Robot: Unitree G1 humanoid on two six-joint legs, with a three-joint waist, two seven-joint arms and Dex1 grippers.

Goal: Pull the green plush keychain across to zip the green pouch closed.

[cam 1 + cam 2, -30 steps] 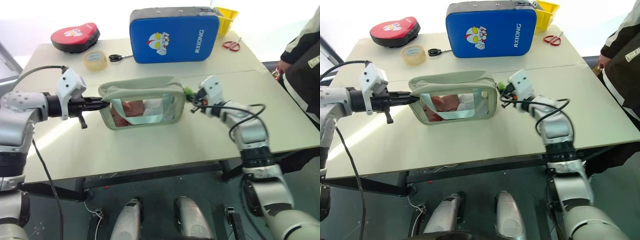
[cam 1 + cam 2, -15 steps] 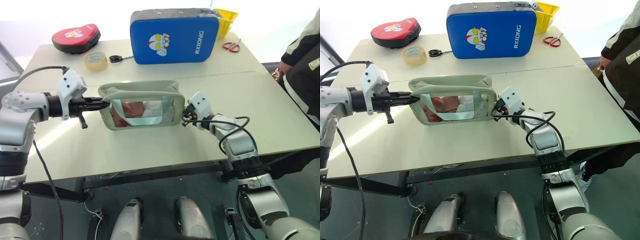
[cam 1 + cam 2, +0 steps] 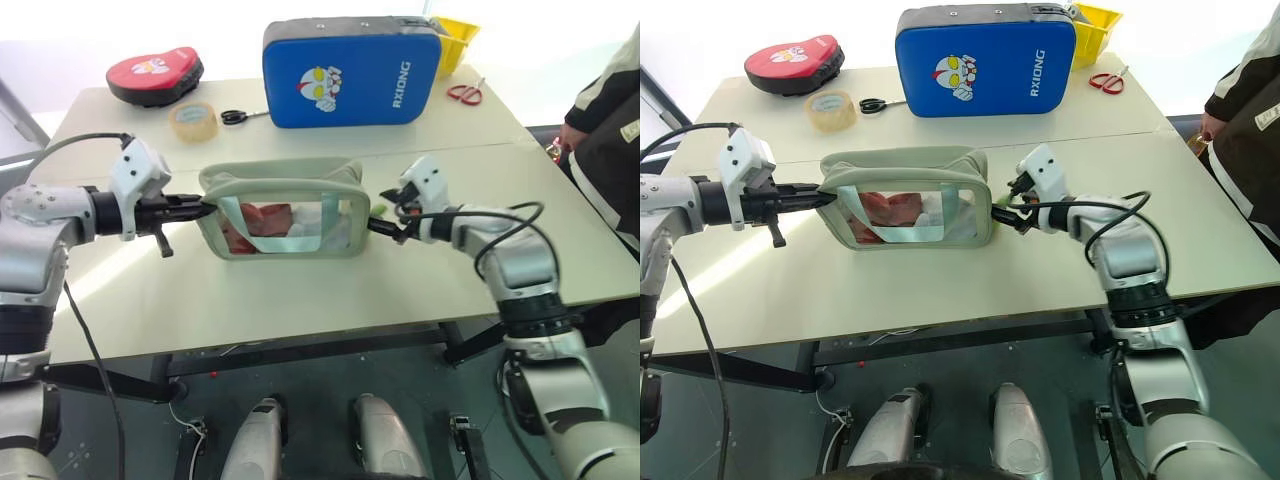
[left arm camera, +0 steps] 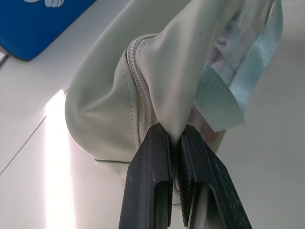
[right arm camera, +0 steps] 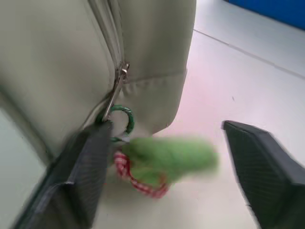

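Pale counter (image 3: 300, 290): left gripper (image 3: 205, 209) fingers pinch green pouch (image 3: 285, 215) end, right gripper (image 5: 162, 157) fingers wide beside dangling green plush keychain (image 5: 167, 160); zip looks closed, withdrawal next.

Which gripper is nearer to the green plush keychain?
The right gripper: its open jaws stand on either side of the green plush keychain. The left gripper is shut on the left end of the green pouch.
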